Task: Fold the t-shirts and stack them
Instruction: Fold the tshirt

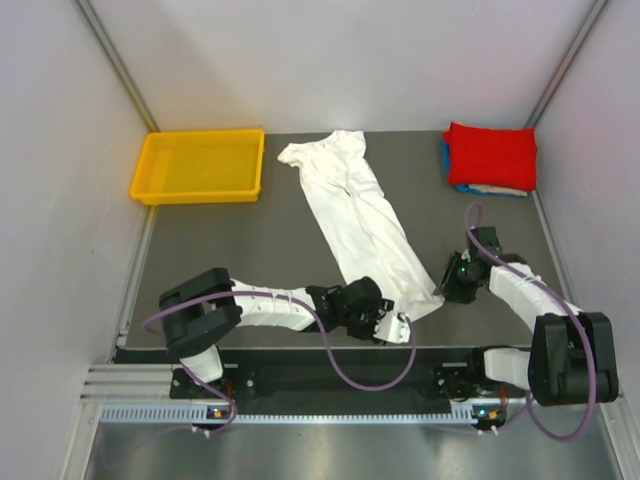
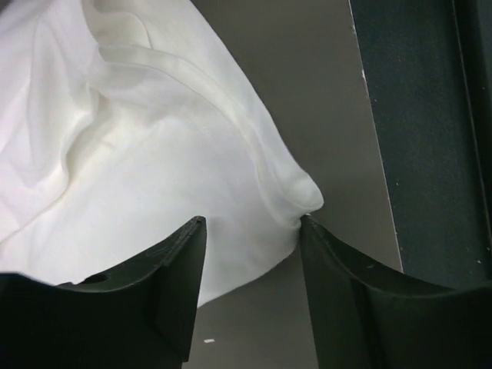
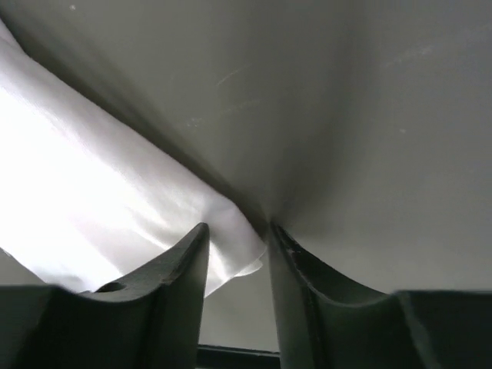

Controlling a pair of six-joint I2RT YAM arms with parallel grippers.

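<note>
The white shirt [image 1: 360, 215] is thin, limp cloth. It is light and has no stiffness to keep a shape, so it will likely sag and wrinkle wherever it is unsupported, and it is best taken at both corners of one edge at once. It lies unfolded in a long diagonal strip on the table [image 1: 250, 250], neck end toward the back and near edge by the arm tips. The folded pile with a red tee [image 1: 490, 152] on top sits at the back right, well apart from it, and the yellow tray [image 1: 200, 165] sits at the back left. The left gripper [image 2: 252, 223] has its jaws well apart at the near edge, with cloth lying in the gap and a bunched corner touching one finger [image 2: 338, 284]. The right gripper [image 3: 237, 231] stands narrower but also apart, the other corner poking between its jaws — neither looks pinched shut on the cloth.
</note>
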